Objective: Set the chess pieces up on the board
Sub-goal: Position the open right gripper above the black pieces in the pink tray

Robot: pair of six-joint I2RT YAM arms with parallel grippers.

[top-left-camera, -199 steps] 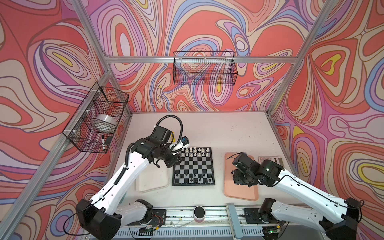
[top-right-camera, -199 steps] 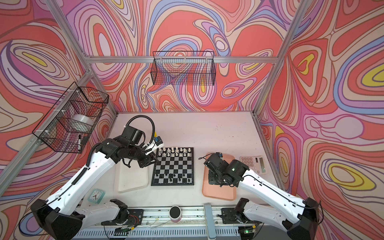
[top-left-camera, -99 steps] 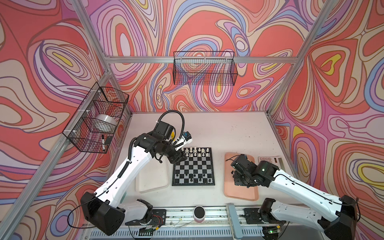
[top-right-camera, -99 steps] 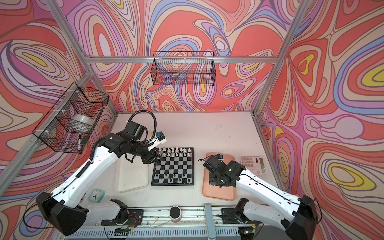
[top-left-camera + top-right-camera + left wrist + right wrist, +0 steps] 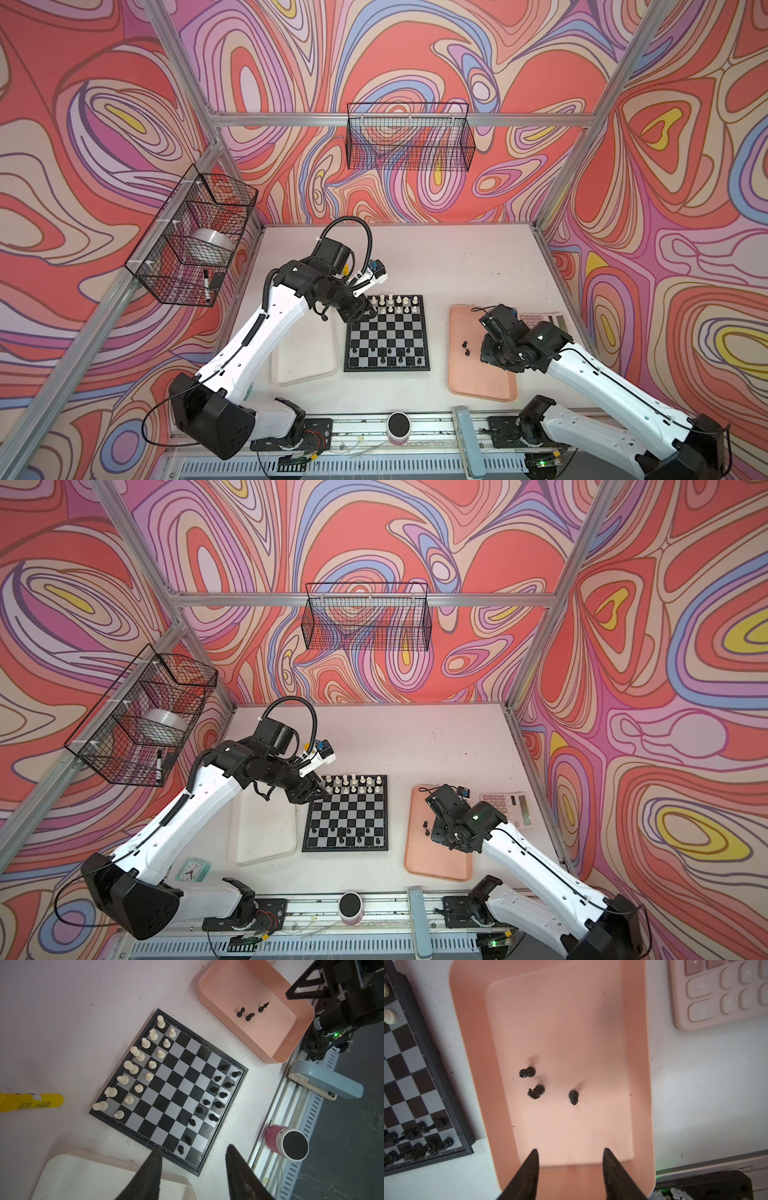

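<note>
Chess pieces (image 5: 136, 1054), board (image 5: 176, 1088), pink tray (image 5: 640, 1064).
Left gripper (image 5: 192, 1157) and right gripper (image 5: 570, 1153) are seen parted, empty; three glossy black pieces (image 5: 536, 1092), shapes blurred, are seen ahead of the right's cropped fingers (image 5: 529, 1174).

The left arm (image 5: 266, 328) and right arm (image 5: 598, 378) have white shells and black joints. A ribbed black cable (image 5: 349, 218) loops off the left. The left gripper (image 5: 193, 1145) has tapered black fingers (image 5: 149, 1174).

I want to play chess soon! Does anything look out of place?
Yes. Three black chess pieces sit in the pink tray, not on the board. So the black rows have gaps, while the white chess pieces fill their rows.
</note>
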